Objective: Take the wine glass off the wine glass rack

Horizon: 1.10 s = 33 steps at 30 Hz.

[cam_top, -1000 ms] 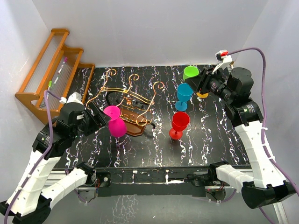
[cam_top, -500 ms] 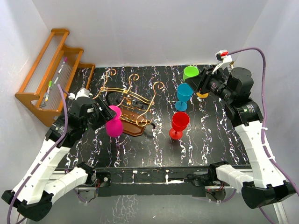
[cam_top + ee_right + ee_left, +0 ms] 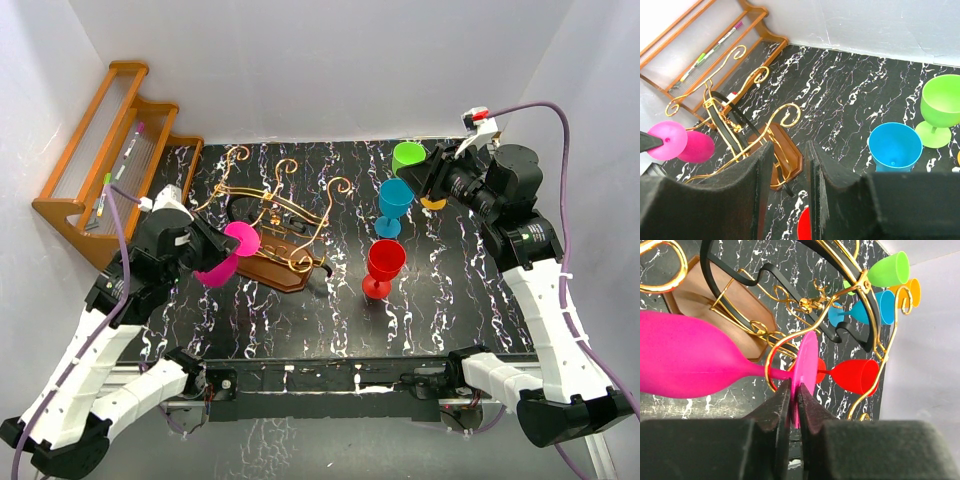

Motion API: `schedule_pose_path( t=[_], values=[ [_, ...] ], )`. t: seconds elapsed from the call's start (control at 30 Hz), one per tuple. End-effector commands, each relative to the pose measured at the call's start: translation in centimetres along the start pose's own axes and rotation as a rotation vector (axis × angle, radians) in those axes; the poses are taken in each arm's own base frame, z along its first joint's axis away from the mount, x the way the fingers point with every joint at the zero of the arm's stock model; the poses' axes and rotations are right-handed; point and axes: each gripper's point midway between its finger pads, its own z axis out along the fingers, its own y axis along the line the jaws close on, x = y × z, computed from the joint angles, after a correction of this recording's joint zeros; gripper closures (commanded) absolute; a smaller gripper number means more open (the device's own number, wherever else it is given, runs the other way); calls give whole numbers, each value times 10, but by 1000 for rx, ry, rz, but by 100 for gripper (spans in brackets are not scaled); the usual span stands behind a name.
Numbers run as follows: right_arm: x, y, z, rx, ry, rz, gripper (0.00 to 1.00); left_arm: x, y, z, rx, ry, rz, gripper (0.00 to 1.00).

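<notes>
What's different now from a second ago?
The left gripper closed on the pink glass's foot. The bowl swung left, so the glass now lies tilted instead of hanging bowl-down. Nothing was let go. The rack, right gripper, green glass, blue glass and red glass stayed put.

Overhead and both wrist views share the rack [image 3: 283, 262].

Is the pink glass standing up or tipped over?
Tipped. The pink glass hangs slanted in the air, its foot pinched by the left gripper.
</notes>
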Motion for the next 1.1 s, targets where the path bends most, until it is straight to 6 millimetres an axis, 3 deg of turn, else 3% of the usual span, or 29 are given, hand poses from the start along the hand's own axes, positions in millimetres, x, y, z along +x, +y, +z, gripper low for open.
schedule_pose_path(
  t=[0.0,0.67,1.07],
  values=[
    [-18,7,-4,-18,-75,-46,66,4,21,-5,-86,14,39,99],
    [-23,10,-12,-21,-121,-59,66,-13,2,5,38,-117,-56,100],
    [-22,10,-13,-21,-127,-57,66,-16,-32,7,228,-129,-144,100]
  ],
)
